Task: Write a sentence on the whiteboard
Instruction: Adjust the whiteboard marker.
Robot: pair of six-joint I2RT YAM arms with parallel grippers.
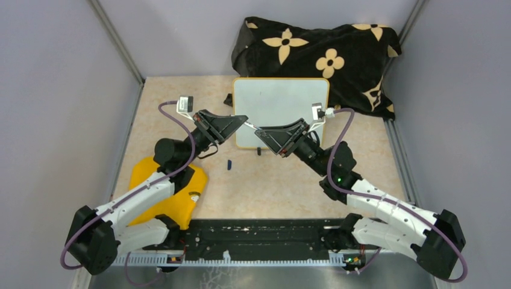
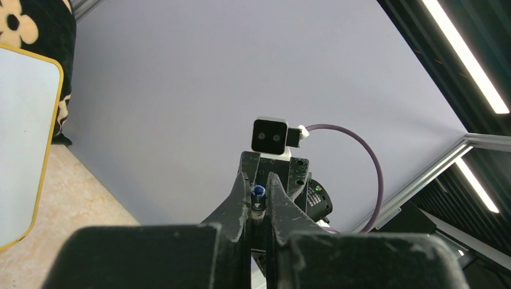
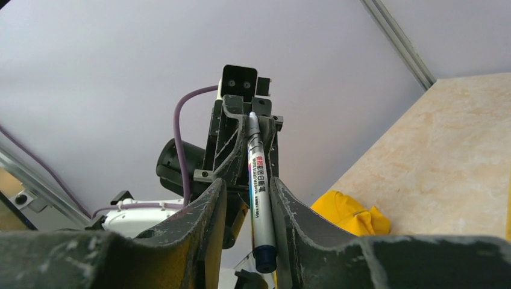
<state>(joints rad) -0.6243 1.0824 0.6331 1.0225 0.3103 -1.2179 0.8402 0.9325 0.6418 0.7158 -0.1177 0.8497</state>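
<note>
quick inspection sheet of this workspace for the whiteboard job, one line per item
surface: beige marbled table, no spills seen
job's things: whiteboard at back centre, no writing seen; marker held in the air between the arms
clutter: yellow object front left; black flowered cloth behind the board; small dark piece on the table, perhaps a cap
grippers: left gripper shut on one end of the marker; right gripper open around its barrel, gap on one side
cables: left purple cable and right purple cable loop freely, no snag seen
surroundings: grey walls, metal frame posts
</note>
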